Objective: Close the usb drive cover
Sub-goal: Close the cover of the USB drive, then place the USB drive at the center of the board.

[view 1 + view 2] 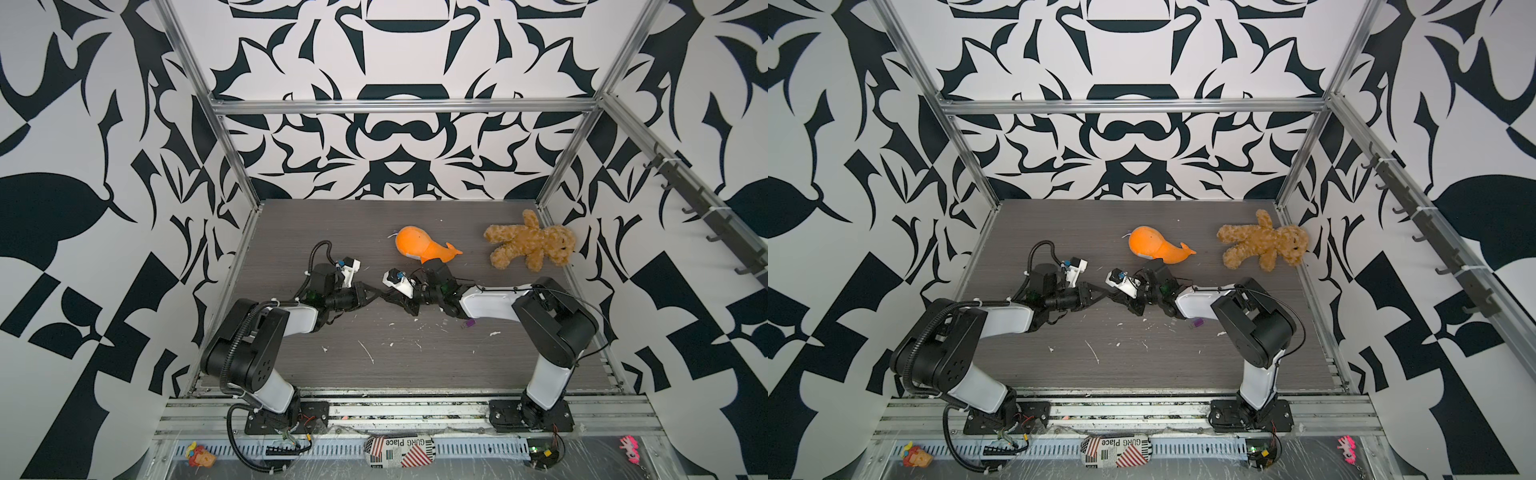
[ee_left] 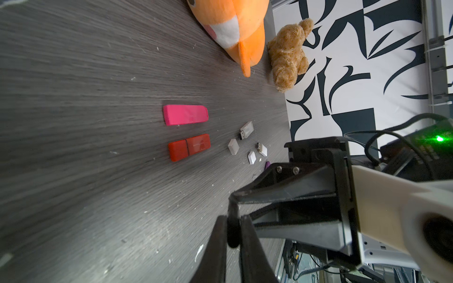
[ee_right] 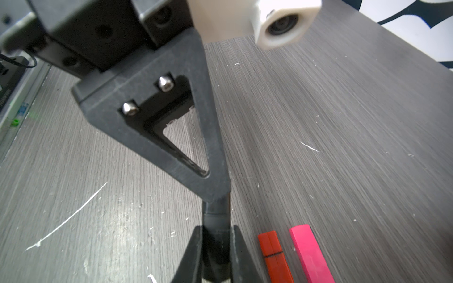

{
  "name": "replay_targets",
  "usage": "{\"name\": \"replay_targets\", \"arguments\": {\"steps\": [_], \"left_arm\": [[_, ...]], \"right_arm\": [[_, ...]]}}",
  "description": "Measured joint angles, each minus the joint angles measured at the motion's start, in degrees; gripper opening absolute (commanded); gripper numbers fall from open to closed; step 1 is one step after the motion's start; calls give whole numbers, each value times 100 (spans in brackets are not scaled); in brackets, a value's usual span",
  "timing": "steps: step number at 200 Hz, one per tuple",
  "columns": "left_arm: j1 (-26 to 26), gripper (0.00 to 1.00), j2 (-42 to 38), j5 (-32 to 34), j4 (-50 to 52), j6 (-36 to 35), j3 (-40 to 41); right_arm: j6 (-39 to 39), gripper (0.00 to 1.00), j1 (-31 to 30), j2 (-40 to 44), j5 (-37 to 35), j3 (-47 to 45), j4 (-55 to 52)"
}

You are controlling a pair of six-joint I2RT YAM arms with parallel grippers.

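A black usb drive (image 3: 217,220) is held above the middle of the table between my two grippers, which meet tip to tip. The right gripper (image 3: 217,229) is shut on one end of it. The left gripper (image 2: 232,220) is shut on the other end (image 2: 232,232). A seam runs across the drive between the two grips; I cannot tell which part is the cover. In both top views the left gripper (image 1: 376,294) and the right gripper (image 1: 388,296) touch noses and hide the drive.
On the table lie a red drive (image 2: 189,147), a pink drive (image 2: 185,114), a clear drive (image 2: 246,129), white caps (image 2: 233,146) and a purple drive (image 1: 468,324). An orange whale plush (image 1: 419,247) and a teddy bear (image 1: 530,241) lie at the back right.
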State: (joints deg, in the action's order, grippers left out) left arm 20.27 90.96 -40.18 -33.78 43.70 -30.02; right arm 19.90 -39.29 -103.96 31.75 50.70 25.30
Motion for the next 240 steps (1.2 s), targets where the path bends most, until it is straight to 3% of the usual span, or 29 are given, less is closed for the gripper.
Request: {"name": "replay_targets", "arguments": {"steps": [83, 124, 175, 240], "left_arm": [[4, 13, 83, 302, -275, 26, 2], [122, 17, -24, 203, -68, -55, 4], [208, 33, -522, -35, 660, -422, -11], [-164, 40, -1370, 160, 1746, -1019, -118]], "right_arm": [[-254, 11, 57, -271, 85, 188, 195], [479, 11, 107, -7, 160, 168, -389], [1572, 11, 125, 614, 0, 120, -1231], [2280, 13, 219, 271, -566, 319, -2151]]}}
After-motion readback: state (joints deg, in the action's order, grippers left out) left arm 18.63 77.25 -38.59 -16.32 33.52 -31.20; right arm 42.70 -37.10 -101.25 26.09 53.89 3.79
